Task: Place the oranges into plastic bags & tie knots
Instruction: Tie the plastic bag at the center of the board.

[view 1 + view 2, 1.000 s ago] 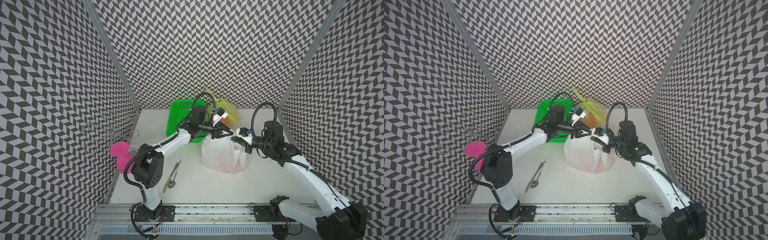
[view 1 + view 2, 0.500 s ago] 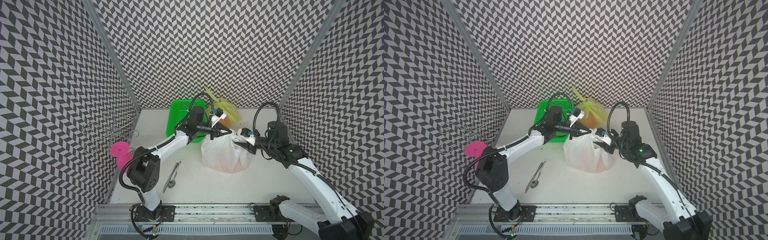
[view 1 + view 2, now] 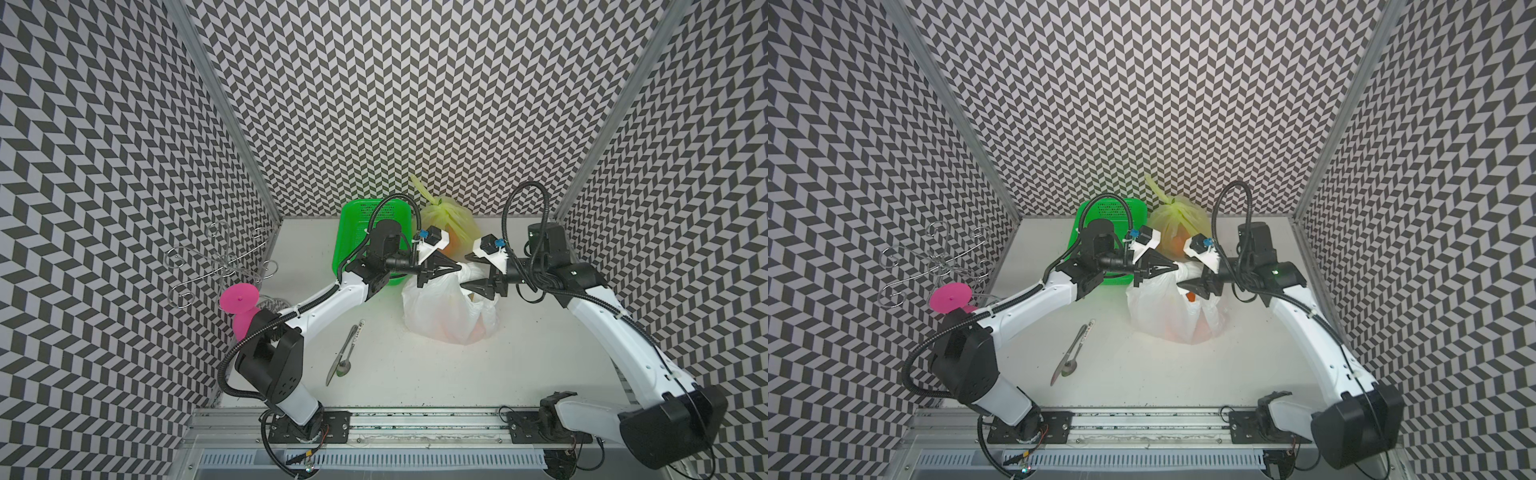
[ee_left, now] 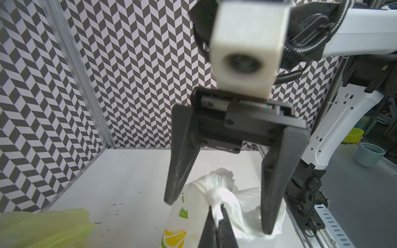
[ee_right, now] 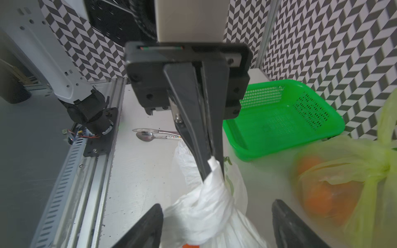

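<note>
A white plastic bag [image 3: 440,307] with a lemon-slice print stands mid-table, and oranges [image 3: 1191,296] show through it. Its handle strips are twisted into a white bunch [image 4: 217,191] at the top. My left gripper [image 3: 459,268] is shut on the end of that bunch, as the right wrist view [image 5: 212,169] also shows. My right gripper [image 5: 217,204] faces it, open, its fingers [image 4: 180,167] straddling the bunch without touching it. A yellow-green plastic bag [image 3: 453,216] with oranges [image 5: 322,197] inside sits behind, closed by a knot [image 5: 384,167].
A green mesh basket [image 3: 353,232] stands at the back, left of the bags and under my left wrist. A knife and spoon [image 3: 347,353] lie on the table in front of it. A pink disc [image 3: 239,297] and wire hooks [image 3: 216,262] hang on the left wall.
My right gripper has opened and let go of the white handle bunch, its arm rising a little. My left gripper has closed fully on the bunch.
</note>
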Controlling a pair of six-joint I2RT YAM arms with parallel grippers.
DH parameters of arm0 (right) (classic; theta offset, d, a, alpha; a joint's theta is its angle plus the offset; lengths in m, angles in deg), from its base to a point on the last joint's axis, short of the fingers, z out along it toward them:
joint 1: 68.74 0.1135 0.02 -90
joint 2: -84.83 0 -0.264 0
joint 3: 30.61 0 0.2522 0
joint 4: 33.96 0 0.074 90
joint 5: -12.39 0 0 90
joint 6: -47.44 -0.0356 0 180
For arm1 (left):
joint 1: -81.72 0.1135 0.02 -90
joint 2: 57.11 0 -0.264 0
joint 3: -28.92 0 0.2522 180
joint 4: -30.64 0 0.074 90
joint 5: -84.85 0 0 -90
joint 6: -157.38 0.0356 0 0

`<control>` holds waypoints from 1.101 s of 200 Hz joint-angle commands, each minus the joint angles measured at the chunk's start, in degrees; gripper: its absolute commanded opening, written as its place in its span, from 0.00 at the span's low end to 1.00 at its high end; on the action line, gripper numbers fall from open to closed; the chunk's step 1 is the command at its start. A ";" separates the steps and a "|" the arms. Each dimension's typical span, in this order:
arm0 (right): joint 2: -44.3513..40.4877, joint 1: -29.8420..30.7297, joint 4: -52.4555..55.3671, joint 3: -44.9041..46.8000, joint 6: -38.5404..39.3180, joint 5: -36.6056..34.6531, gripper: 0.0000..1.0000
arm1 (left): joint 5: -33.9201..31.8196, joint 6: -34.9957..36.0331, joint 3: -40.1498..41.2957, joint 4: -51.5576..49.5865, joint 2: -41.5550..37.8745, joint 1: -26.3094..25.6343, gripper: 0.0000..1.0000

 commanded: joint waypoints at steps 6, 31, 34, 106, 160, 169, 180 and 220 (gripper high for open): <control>0.34 -0.22 1.30 -1.25 0.89 1.97 0.66 | -1.31 3.50 0.59 -0.86 -1.96 -0.50 0.00; 1.69 -0.21 2.47 -2.25 2.07 0.56 0.46 | -1.80 4.05 0.07 -1.91 -1.88 -0.68 0.00; 1.77 -0.22 2.49 -2.33 2.16 0.46 0.46 | -1.92 4.18 0.05 -2.11 -1.90 -0.73 0.00; 1.49 0.15 1.23 -3.52 1.12 -6.46 0.24 | -3.66 3.92 0.07 -2.74 -1.91 -1.01 0.00; -5.72 5.67 -12.20 3.30 1.85 -25.04 0.00 | -3.29 -1.12 0.64 -2.57 -2.88 -0.95 0.09; -7.53 7.14 -17.22 5.99 2.51 -27.50 0.00 | -1.94 -1.80 0.62 -3.14 -3.22 -0.78 0.17; -9.06 8.01 -22.87 8.69 3.22 -27.63 0.00 | -0.36 -2.27 0.33 -4.45 -3.59 -0.28 0.30; -9.93 8.22 -38.46 16.12 3.50 -22.61 0.00 | 3.30 6.68 -0.48 -16.81 -7.11 3.19 0.65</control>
